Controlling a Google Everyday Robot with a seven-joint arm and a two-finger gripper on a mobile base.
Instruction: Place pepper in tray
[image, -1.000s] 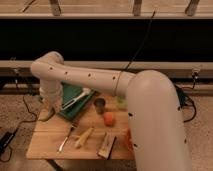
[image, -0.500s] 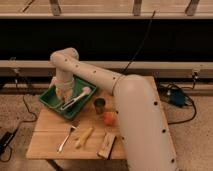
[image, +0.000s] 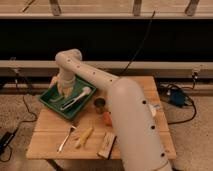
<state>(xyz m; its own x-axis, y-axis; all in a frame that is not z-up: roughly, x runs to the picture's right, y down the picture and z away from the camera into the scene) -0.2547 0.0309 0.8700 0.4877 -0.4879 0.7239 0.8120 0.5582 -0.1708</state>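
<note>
A wooden table carries everything here. The dark green tray sits at its back-left corner, turned at an angle to the table edges. Inside the tray lies a pale long-handled utensil reaching toward the tray's right side with a dark strip on its handle. Just right of the tray, near the middle of the table, stands a small dark cup, with an orange round item touching or just in front of it. Toward the front edge lie 3 more things: a metal spoon-like utensil nearest the front-left corner, a pale yellow elongated item beside it, and a flat tan block to its right. The robot's large white arm crosses the right half of the table and hides much of that side; a little of something white shows past it near the right edge. The gripper hangs over the back part of the tray, fingers pointing down into it. The jaws are shut, but whether they are pinching something cannot be told, and the pepper cannot be made out with any certainty; a faint greenish shape below the gripper blends into the tray floor.
</note>
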